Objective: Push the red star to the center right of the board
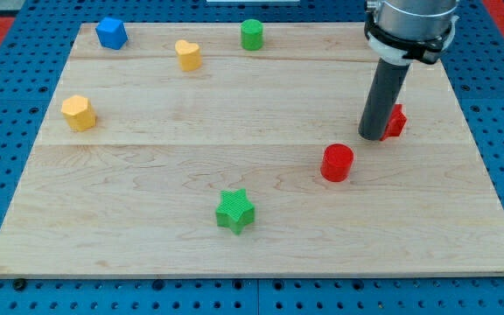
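The red star lies at the view's right, about mid-height on the wooden board, partly hidden behind the rod. My tip rests against the star's left side. A red cylinder stands just below and left of my tip, apart from it.
A green star lies at the bottom centre. A green cylinder stands at the top centre. A yellow heart and a blue block lie at the top left. A yellow block lies at the left.
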Tool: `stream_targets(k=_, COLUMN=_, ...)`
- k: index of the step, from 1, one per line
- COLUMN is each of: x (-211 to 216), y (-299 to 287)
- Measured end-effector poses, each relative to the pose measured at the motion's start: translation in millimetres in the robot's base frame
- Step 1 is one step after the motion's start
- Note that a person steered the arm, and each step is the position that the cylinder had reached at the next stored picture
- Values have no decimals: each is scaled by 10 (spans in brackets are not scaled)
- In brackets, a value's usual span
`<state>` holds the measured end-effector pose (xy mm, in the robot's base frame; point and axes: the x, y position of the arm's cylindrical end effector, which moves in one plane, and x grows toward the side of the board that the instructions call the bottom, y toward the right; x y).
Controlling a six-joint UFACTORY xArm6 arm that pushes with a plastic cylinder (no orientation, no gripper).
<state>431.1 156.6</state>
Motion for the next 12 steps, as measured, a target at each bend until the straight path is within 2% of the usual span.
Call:
stream_targets(k=4, x=-189, y=148)
stream_targets(k=10, x=-220, y=284)
stream_targets(k=11, x=-224, y=253)
stream_targets(k=12, x=-244, y=-24)
